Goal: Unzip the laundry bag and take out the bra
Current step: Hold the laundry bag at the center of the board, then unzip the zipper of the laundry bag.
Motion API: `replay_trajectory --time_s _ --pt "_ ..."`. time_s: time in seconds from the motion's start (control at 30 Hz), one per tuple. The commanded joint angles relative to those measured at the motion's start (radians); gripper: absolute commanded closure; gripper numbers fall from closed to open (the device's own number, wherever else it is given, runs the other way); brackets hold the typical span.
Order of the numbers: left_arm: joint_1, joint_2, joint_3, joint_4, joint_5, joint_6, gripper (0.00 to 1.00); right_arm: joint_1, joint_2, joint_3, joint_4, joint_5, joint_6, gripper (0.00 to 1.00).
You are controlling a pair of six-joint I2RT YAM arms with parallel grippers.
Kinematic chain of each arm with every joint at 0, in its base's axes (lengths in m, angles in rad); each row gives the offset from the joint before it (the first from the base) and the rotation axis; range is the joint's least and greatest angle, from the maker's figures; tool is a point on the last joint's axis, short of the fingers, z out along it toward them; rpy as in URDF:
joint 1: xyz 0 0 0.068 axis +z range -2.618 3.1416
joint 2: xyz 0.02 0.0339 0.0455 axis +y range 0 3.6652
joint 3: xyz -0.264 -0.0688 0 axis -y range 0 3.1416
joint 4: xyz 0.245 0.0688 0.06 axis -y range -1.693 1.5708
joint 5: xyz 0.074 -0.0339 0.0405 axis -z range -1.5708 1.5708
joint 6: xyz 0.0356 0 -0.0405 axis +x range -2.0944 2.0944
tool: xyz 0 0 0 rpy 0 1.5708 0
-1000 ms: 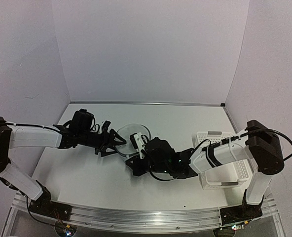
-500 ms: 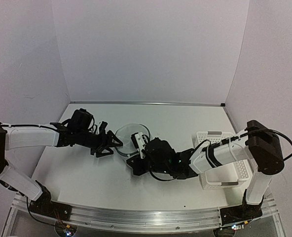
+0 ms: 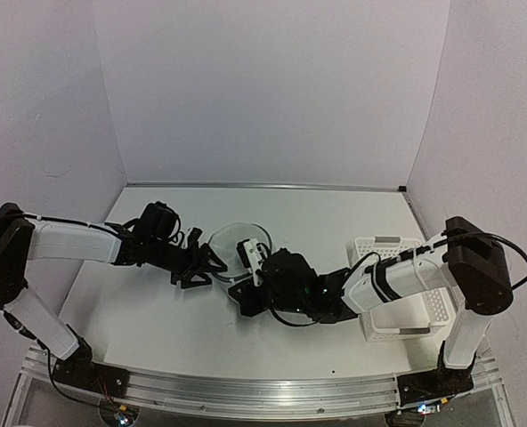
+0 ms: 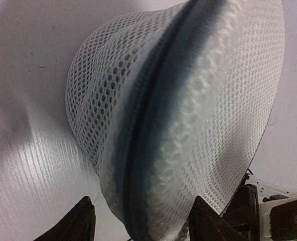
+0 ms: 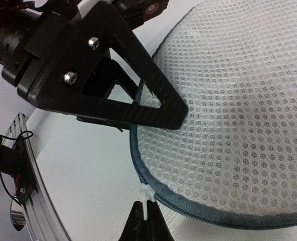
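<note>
On desk [image 3: 157, 311], L claw [image 4: 142, 213] sits open astride zip edge of mesh laundry bag [image 4: 198, 100], R claw [image 5: 144, 215] pinched shut on white zip pull [image 5: 145, 195].

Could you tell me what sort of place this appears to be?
Probably a robot test booth rather than a home: plain white walls, two robot arms on a metal rail, and a white table.

The bag [image 3: 239, 238] sits mid-table [image 3: 157, 311], showing a round rim. The left gripper [image 3: 206, 266] meets its left edge from the side, and the right gripper [image 3: 247, 270] is at its near edge. A white basket [image 3: 397, 334] lies under the right arm.
</note>
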Motion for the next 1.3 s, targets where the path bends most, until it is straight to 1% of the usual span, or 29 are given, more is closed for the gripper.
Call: replay_trajectory --time_s 0.0,0.13,0.33,0.37,0.4,0.57,0.83,1.07,1.27 --pt "-0.004 0.012 0.064 0.070 0.035 -0.009 0.43 0.007 -0.046 -0.011 0.045 0.007 0.002 1.00" --pt "-0.004 0.016 0.075 0.070 0.038 -0.012 0.58 0.007 -0.052 -0.022 0.045 0.009 0.003 1.00" --pt "-0.004 0.004 0.086 0.070 0.039 -0.012 0.88 0.007 -0.069 -0.053 0.045 0.023 0.006 1.00" --pt "-0.004 0.002 0.085 0.070 0.036 -0.012 0.96 0.007 -0.074 -0.061 0.046 0.028 0.006 1.00" --pt "-0.004 -0.001 0.083 0.070 0.034 -0.013 1.00 0.007 -0.079 -0.073 0.045 0.033 0.008 1.00" --pt "-0.004 -0.012 0.079 0.070 0.035 -0.005 1.00 0.007 -0.118 -0.130 0.042 0.072 0.006 1.00" --pt "-0.004 -0.027 0.095 0.052 0.055 0.069 1.00 -0.002 -0.188 -0.231 0.003 0.165 -0.026 1.00" --pt "-0.004 -0.069 0.114 0.008 0.108 0.184 1.00 -0.091 -0.257 -0.306 -0.042 0.177 -0.061 1.00" --pt "-0.004 -0.092 0.150 -0.056 0.145 0.285 1.00 -0.182 -0.321 -0.329 -0.090 0.183 -0.141 1.00"
